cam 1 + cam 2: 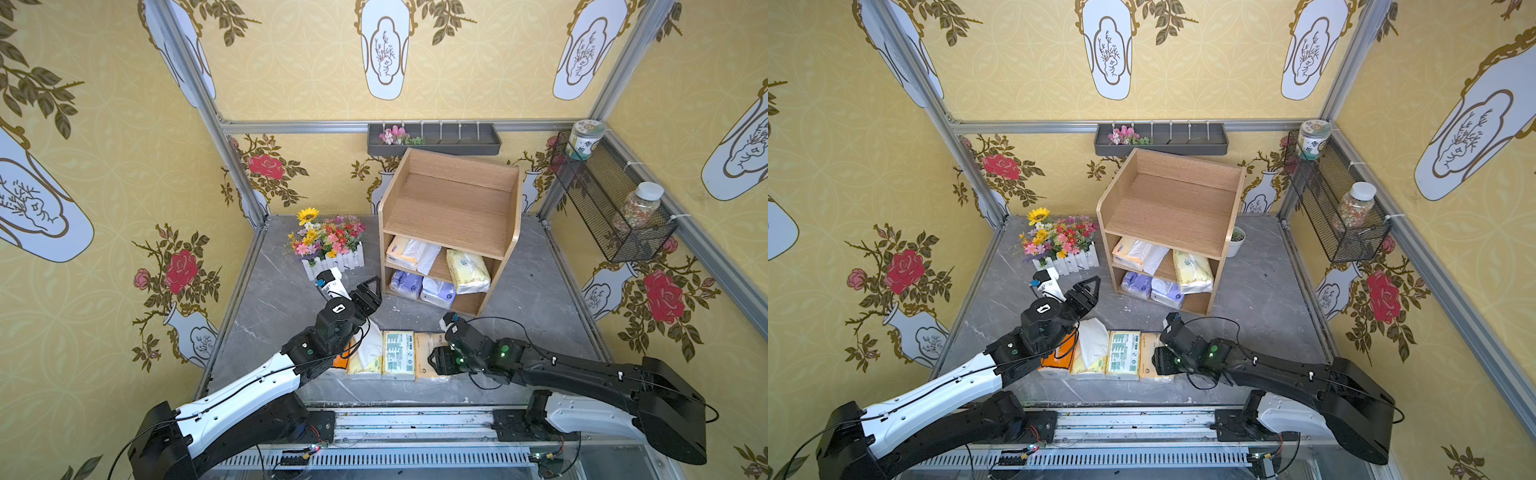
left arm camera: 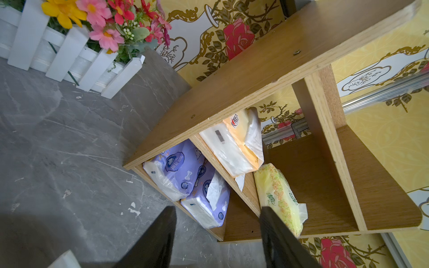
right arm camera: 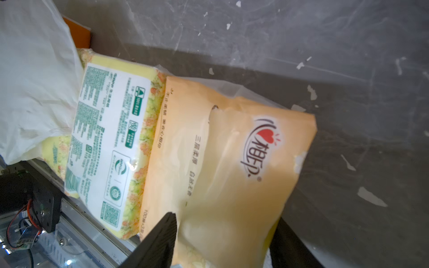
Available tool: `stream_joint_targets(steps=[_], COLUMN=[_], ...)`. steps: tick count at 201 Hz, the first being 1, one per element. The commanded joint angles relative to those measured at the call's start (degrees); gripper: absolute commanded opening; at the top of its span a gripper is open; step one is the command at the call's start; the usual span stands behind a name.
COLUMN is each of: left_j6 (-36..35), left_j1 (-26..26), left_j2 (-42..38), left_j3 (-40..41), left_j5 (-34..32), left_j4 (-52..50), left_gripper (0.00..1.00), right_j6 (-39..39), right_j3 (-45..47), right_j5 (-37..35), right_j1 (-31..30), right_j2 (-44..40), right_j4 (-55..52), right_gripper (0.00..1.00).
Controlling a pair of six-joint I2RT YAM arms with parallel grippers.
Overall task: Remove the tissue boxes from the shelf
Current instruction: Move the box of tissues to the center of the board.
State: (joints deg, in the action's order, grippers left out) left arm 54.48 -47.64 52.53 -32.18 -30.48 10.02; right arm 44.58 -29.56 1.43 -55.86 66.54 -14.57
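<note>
Four tissue packs are in the light-wood shelf (image 1: 453, 208), four are out on the grey tabletop (image 1: 286, 303). Middle tier: cream pack (image 1: 400, 254) at the side nearest the flower planter (image 1: 332, 249), yellow floral pack (image 1: 467, 272) at the other side, tilted, its lower end hanging past the board edge. Bottom tier: two lavender packs (image 1: 405, 284) (image 1: 436, 293) side by side, touching. Top tier is bare wood. On the table, a row along the front edge: orange pack (image 1: 1057, 358), pale yellow pack with a loose tissue sticking out (image 1: 365, 359), white pack with green-printed label (image 1: 398, 353), peach pack with red heart logo (image 3: 232, 162), each touching its neighbour. Left gripper (image 1: 370, 286) hovers above the table just in front of the shelf's lower tiers, jaws well apart, nothing between them; the left wrist view looks past its fingers (image 2: 162, 232) at the lavender packs. Right gripper (image 3: 224, 222) sits over the peach pack at the end of the row, jaws partly open and straddling the pack; can't tell whether they're pressing on it or just beside it. The pack lies flat on the table.
</note>
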Motion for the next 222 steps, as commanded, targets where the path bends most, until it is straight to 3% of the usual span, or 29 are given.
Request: stream_joint_targets(steps=[1, 168, 222], left_j6=[0.1, -0.1, -5.1], left_j1=[-0.1, 0.0, -0.1], left_j2=[-0.3, -2.1, 0.3], left_j3=[0.3, 1.6, 0.3], left_j5=[-0.5, 0.1, 6.5], left_j4=[0.4, 0.3, 5.4], left_gripper=[0.63, 0.64, 0.68], right_j6=[-0.2, 3.1, 1.2], right_j3=[-0.7, -6.3, -5.2], right_j5=[0.0, -3.1, -6.7], right_j1=[-0.7, -7.3, -6.8], right_j2=[1.4, 12.5, 6.2], right_j4=[4.0, 13.6, 4.8], right_gripper=[0.65, 0.66, 0.83])
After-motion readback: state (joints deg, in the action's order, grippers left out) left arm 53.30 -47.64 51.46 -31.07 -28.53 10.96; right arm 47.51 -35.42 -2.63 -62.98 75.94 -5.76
